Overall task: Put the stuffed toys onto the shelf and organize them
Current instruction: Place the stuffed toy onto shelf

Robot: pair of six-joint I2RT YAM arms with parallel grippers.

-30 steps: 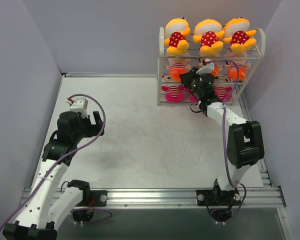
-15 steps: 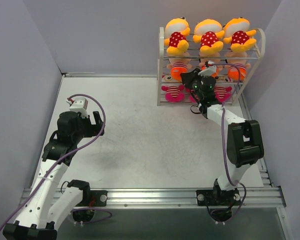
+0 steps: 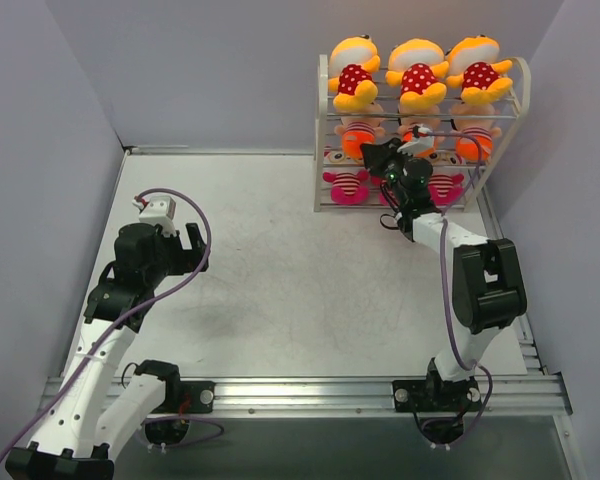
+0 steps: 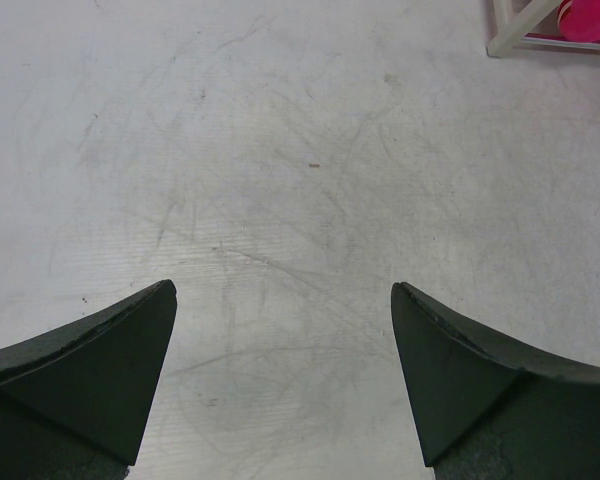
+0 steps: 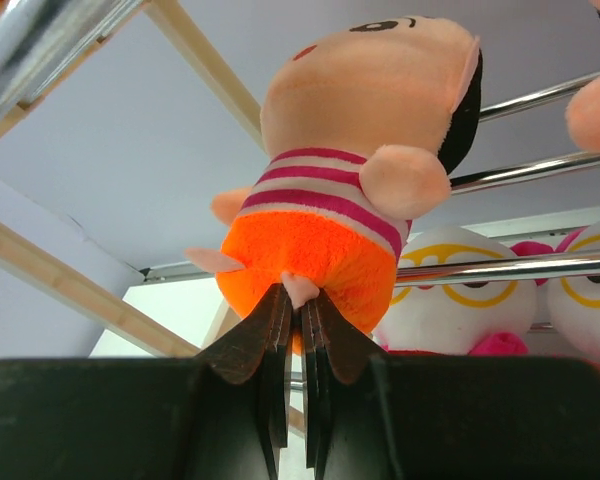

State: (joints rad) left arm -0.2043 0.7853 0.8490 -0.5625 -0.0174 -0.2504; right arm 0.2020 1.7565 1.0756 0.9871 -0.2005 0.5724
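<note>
The white wire shelf point(image 3: 322, 130) stands at the back right. Three yellow-orange stuffed toys with red dotted bodies point(image 3: 417, 72) sit on its top tier. Orange-bottomed ones point(image 3: 354, 140) are on the middle tier, pink-striped ones point(image 3: 347, 183) on the bottom. My right gripper point(image 3: 400, 152) reaches into the middle tier's left side. In the right wrist view it point(image 5: 300, 300) is shut on a small peach nub under the orange bottom of a peach-faced toy point(image 5: 370, 110), which rests against a shelf rod point(image 5: 540, 95). My left gripper point(image 4: 280, 290) hangs open over bare table, far left of the shelf point(image 4: 510, 35).
Two white-faced toys with yellow glasses point(image 5: 450, 300) show below the held toy. Grey walls close in the table on the left, back and right. A metal rail point(image 3: 300, 390) runs along the near edge by the arm bases.
My right gripper has turned slightly at the shelf's middle tier with the toy. The left arm has not moved.
</note>
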